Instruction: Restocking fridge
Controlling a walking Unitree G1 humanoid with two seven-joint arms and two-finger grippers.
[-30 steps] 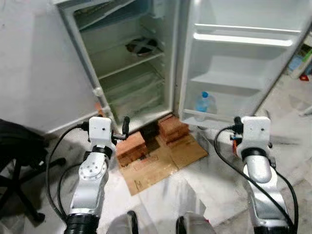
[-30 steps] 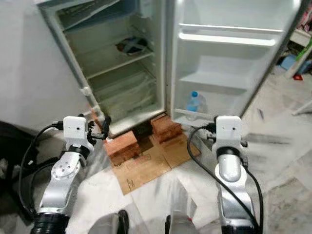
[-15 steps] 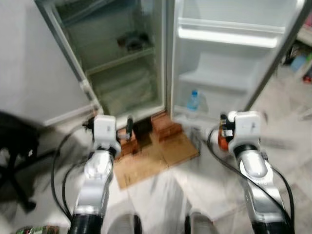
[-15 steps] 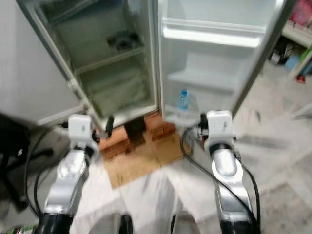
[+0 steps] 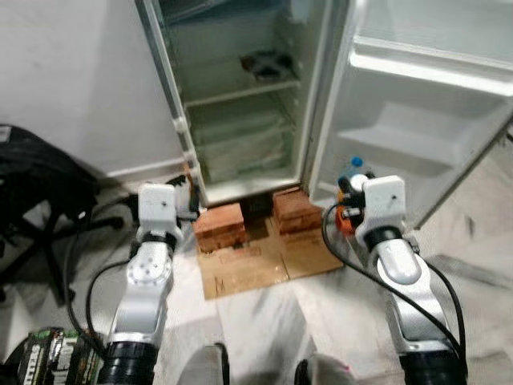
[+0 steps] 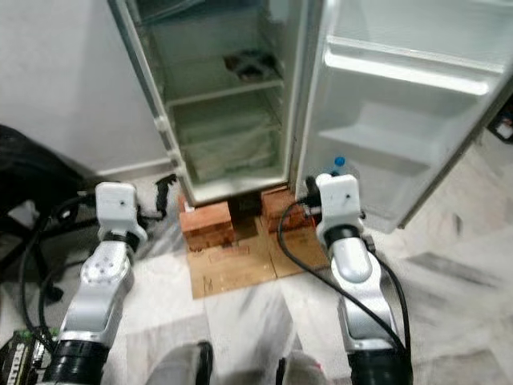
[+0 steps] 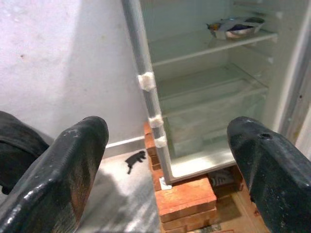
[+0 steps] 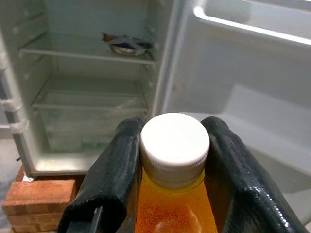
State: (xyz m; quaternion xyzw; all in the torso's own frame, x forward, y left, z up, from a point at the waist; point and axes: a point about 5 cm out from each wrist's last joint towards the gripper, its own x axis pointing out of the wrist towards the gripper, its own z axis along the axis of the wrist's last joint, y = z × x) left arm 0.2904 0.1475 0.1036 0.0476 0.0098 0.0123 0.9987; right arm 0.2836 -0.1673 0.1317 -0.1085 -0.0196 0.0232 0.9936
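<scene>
We see the fridge (image 5: pixel 240 104) standing open on bricks, its door (image 5: pixel 417 112) swung to the right, a foil-wrapped dish (image 5: pixel 268 62) on a far shelf. A blue-capped water bottle (image 5: pixel 353 167) stands upright in the door's lowest rack. An orange bottle (image 8: pixel 174 194) with a white cap is held upright in the right gripper, near the door.

The right arm hides most of the blue-capped bottle (image 5: pixel 353 164) in the door shelf.

Fridge (image 5: pixel 240 96) open, shelves mostly free; bowl (image 5: pixel 268 62) on upper shelf, bricks (image 5: pixel 220 226) under it, office chair (image 5: pixel 36 192) well apart.
</scene>
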